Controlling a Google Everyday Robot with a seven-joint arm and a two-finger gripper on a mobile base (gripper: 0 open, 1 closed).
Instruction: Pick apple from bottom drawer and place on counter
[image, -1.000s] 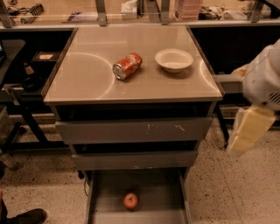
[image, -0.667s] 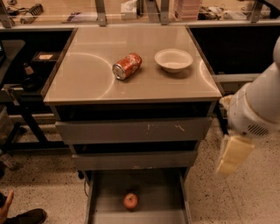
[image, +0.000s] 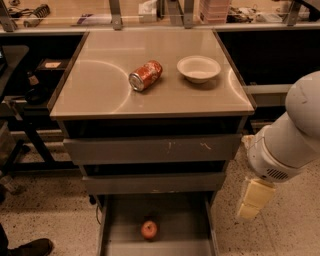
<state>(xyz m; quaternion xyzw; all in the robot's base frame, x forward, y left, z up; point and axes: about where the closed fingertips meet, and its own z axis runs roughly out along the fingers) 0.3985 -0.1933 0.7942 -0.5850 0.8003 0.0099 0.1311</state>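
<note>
Apple (image: 149, 229), small, red-orange, on grey floor of bottom drawer (image: 185, 225); pincer (image: 250, 207) right of cabinet (image: 150, 149), state unclear.

counter (image: 100, 92): soda can (image: 145, 75) (on its side), bowl (image: 198, 68) | bottom drawer (image: 182, 227): apple (image: 149, 229) | hand (image: 248, 210): right of that drawer

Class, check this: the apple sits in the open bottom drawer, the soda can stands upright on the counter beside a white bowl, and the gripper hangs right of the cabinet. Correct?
No: the camera view shows the soda can lying on its side. The apple, bowl and gripper, right of the cabinet, are as stated.
</note>
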